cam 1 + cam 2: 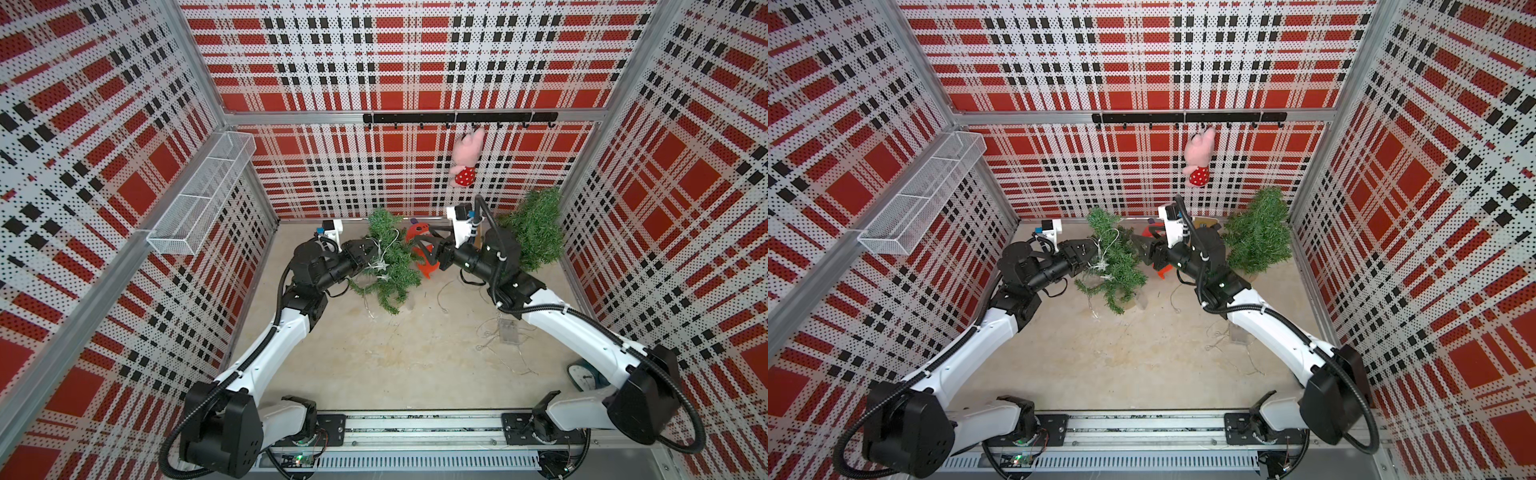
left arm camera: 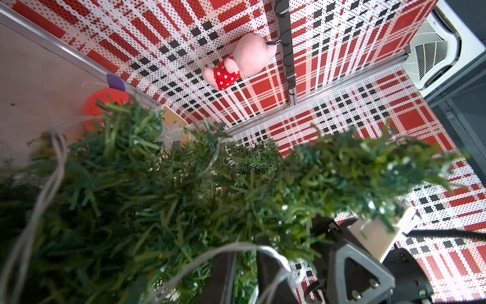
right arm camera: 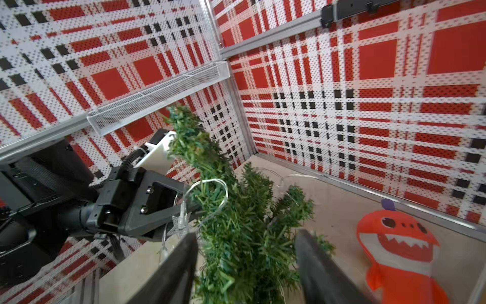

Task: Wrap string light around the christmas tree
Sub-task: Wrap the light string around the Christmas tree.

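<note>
Right gripper [image 3: 247, 237], jaws wide, is facing the leaning christmas tree [image 1: 388, 257]; left gripper [image 1: 370, 255], narrowly parted, is sitting against its loosely draped string light [image 3: 210, 180], risking slippage if the tree topples.

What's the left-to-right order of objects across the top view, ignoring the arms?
Mesh basket on the side wall → leaning christmas tree → orange shark toy → pink plush pig hanging from the hook rail → upright tree. String light and battery box left out because they overlap.
</note>
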Robot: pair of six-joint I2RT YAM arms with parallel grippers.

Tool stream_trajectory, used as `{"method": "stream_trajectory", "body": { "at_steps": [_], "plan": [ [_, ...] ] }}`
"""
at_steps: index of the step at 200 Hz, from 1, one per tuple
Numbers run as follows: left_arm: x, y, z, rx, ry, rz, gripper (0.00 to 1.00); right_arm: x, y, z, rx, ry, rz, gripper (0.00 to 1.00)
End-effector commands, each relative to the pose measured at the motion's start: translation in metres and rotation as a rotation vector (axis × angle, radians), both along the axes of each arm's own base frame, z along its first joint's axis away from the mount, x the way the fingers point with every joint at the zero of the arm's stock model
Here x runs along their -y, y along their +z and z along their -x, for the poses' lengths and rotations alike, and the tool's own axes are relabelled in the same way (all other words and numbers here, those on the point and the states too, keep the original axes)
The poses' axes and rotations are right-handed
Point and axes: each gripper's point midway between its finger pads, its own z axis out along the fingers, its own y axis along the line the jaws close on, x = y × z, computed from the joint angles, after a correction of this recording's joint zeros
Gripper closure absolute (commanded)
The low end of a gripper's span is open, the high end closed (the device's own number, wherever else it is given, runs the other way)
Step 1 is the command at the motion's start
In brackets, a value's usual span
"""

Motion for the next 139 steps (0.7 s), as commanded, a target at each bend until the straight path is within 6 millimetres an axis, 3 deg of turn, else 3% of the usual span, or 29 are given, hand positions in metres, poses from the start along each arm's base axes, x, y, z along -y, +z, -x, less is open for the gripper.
{"method": "stream_trajectory", "body": {
  "at_steps": [1, 12, 27, 61, 101, 139],
  "plan": [
    [-0.004, 0.012, 0.008, 0.042, 0.007, 0.017, 0.80, 0.000, -0.017, 0.026, -0.072, -0.134, -0.096, 0.54],
    [-0.005, 0.011, 0.010, 0.040, 0.012, 0.014, 0.80, -0.005, -0.024, 0.042, -0.067, -0.191, -0.087, 0.45],
    [-0.006, 0.010, 0.011, 0.038, 0.017, 0.011, 0.80, -0.020, -0.032, 0.064, -0.065, -0.203, -0.096, 0.41],
    [-0.004, 0.004, 0.010, 0.027, 0.014, 0.004, 0.80, -0.080, -0.064, 0.093, -0.113, -0.112, -0.038, 0.33],
    [0.003, 0.002, 0.015, 0.029, 0.013, -0.027, 0.80, -0.125, -0.084, 0.081, -0.100, -0.123, -0.040, 0.31],
    [0.006, -0.002, 0.017, 0.019, 0.003, -0.027, 0.80, -0.152, -0.108, 0.057, -0.083, -0.206, -0.032, 0.33]
  ]
}}
